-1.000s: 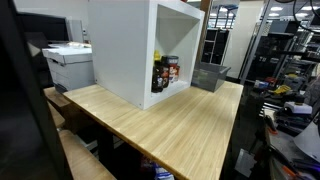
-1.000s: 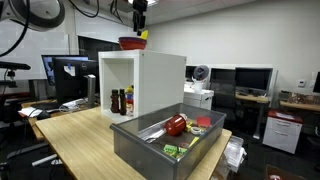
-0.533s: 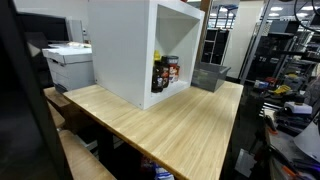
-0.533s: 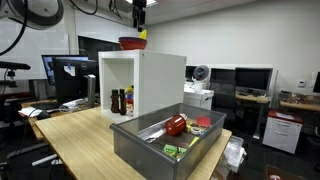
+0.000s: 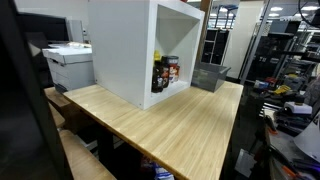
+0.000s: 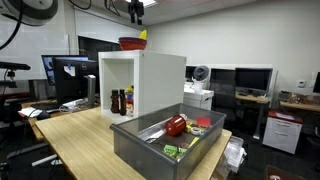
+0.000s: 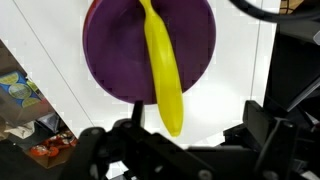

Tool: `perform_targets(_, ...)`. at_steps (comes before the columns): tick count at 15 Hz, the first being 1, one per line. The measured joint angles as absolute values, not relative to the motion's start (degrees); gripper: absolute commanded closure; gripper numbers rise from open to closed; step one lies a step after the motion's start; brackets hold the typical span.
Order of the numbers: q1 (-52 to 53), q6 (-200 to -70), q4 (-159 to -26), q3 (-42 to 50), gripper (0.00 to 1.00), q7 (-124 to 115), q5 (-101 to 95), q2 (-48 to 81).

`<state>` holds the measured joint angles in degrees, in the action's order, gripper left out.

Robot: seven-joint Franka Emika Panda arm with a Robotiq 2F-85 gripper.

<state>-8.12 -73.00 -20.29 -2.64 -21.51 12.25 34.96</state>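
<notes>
My end effector [image 6: 137, 12] hangs above white cabinet [image 6: 160, 80], jaws wide, empty. Wrist view only: banana [image 7: 162, 70] lies across bowl [image 7: 110, 50]. Exterior view only: bowl on cabinet top, bottles [image 5: 165, 73] inside.

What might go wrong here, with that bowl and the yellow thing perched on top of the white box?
1. The long yellow piece sticks out past the rim of the bowl; a nudge might tip it out.
2. The bowl sits high on the white cabinet, seemingly near an edge in the wrist view. A bump from the open gripper hovering just above could send it down to the table.
</notes>
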Motion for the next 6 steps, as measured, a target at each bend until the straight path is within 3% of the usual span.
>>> perform_targets(6, -8.14, -73.00, -20.29, -2.15, 0.00, -21.06, 12.15, 34.94)
